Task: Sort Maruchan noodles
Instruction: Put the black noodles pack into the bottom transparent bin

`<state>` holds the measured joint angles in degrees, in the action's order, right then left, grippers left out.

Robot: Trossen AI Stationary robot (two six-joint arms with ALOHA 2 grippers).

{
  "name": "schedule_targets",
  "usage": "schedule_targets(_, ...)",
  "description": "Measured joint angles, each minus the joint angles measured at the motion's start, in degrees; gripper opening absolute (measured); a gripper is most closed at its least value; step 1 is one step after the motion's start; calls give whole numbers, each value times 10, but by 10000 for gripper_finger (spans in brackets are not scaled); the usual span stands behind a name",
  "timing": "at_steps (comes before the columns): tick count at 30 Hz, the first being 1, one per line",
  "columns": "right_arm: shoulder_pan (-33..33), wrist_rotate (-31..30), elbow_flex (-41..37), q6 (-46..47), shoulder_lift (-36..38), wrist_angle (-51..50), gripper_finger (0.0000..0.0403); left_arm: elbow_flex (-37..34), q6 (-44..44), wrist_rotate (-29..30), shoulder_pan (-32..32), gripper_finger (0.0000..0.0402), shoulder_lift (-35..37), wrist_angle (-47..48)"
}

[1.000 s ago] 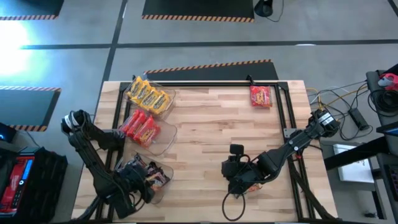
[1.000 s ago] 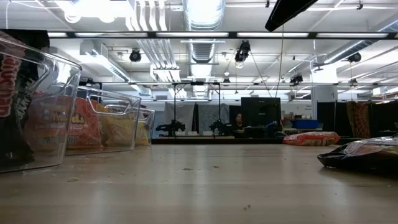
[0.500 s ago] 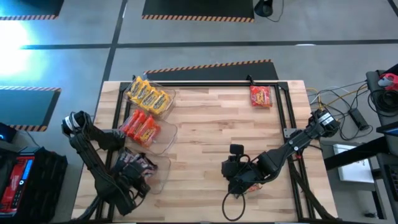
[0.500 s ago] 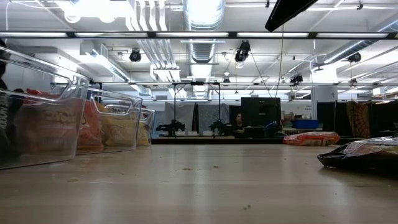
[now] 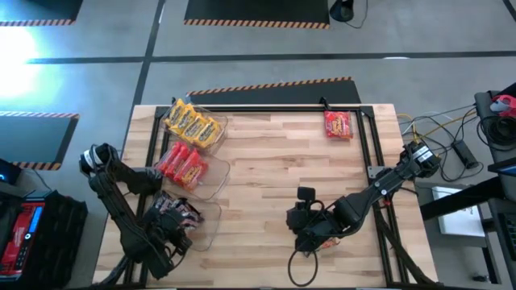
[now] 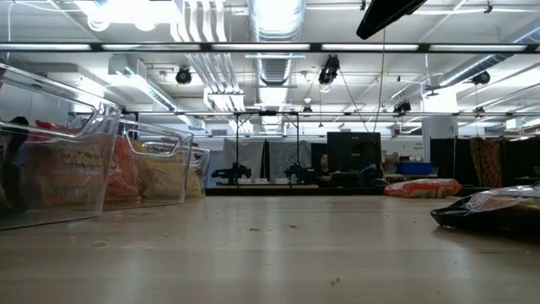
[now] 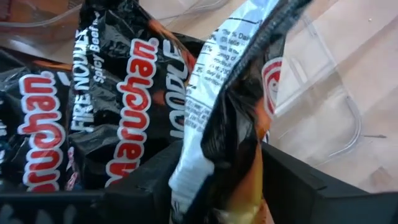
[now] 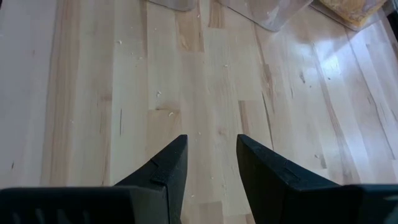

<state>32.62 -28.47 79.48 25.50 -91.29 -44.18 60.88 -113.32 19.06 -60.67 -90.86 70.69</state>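
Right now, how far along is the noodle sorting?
Mostly done. Yellow packets fill the far bin and red packets the middle one. In hand: the left gripper is over the near bin, a black packet between its fingers above other black packets. Left: one red packet at the table's far right and another packet partly hidden under the right arm. The right gripper waits open, empty, over bare wood.

**Bins, bench and the room around them**

The pale butcher-block wooden bench (image 5: 274,161) is the landmark here. Three clear plastic bins stand in a row along its left side: the far bin (image 5: 216,122), the middle bin (image 5: 216,173) and the near bin (image 5: 211,225). A black metal frame (image 5: 266,108) runs along the bench's far edge. Black-and-yellow hazard tape (image 5: 270,84) marks the grey floor just beyond that edge. Loose cables (image 5: 451,133) lie off the bench's right side.
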Motion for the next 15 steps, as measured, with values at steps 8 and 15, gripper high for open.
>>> schedule_targets(8, 0, 0, 0, 0, 0, 0, 128, 21, -30, 9, -4, 192, 6, 61)
schedule_targets(15, 0, 0, 0, 0, 0, 0, 128, 57, -27, 38, -4, 193, 6, 94)
